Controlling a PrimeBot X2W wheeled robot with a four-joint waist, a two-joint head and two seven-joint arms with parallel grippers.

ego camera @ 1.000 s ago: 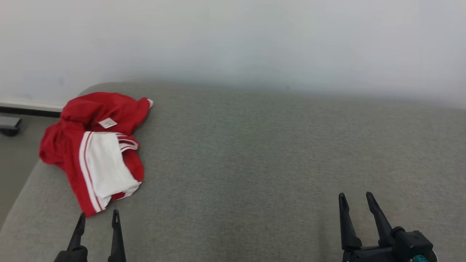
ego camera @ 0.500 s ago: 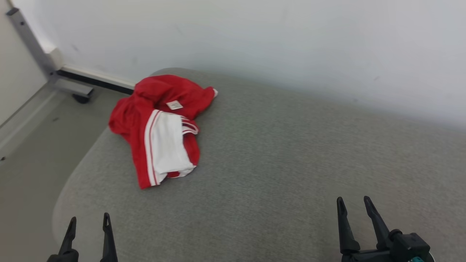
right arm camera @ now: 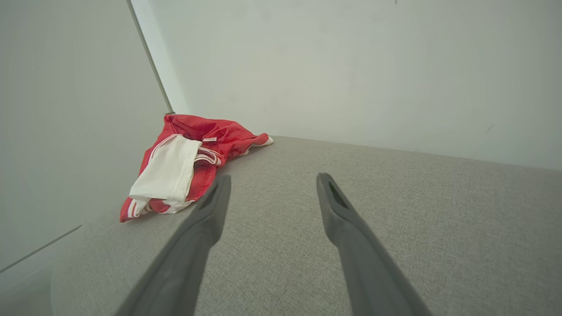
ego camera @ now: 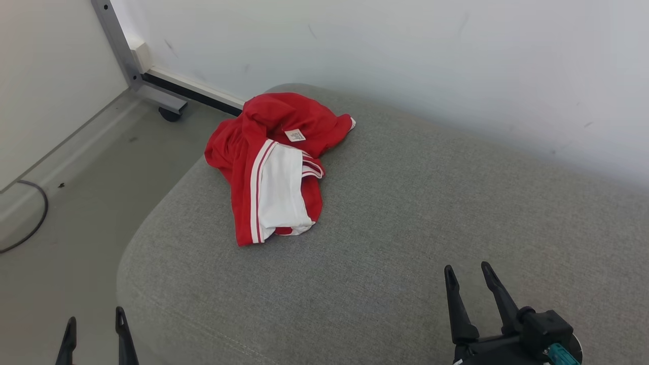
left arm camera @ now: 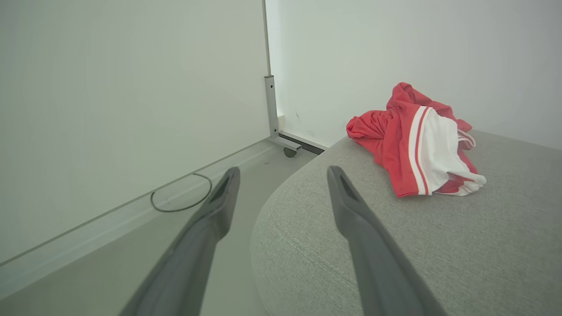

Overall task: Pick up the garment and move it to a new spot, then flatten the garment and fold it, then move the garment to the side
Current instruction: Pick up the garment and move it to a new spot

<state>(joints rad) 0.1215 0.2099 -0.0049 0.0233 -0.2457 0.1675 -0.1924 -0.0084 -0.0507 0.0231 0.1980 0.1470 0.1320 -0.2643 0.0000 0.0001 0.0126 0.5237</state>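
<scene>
A crumpled red garment (ego camera: pixel 268 152) with a white panel and white stripes lies near the far left corner of a grey cushioned surface (ego camera: pixel 405 213). The left wrist view shows the garment (left arm camera: pixel 417 140) up and to the right of my fingers; the right wrist view has the garment (right arm camera: pixel 184 166) off to the left. At the bottom left, my left gripper (ego camera: pixel 95 324) is open over the floor beside the cushion's edge, well short of the garment. My right gripper (ego camera: pixel 469 271) is open above the cushion at the lower right, far from the garment. Both hold nothing.
A pale wall (ego camera: pixel 405 61) runs behind the cushion. Left of the cushion is grey floor (ego camera: pixel 76 203) with a dark cable (ego camera: pixel 30 223), a metal frame post (ego camera: pixel 116 45) and a caster wheel (ego camera: pixel 170 114). The cushion's rounded left edge (ego camera: pixel 137 253) drops to the floor.
The head camera has turned left, so the garment now sits nearer the picture's centre and more floor shows. Both grippers stay open; the garment has not moved on the cushion.
</scene>
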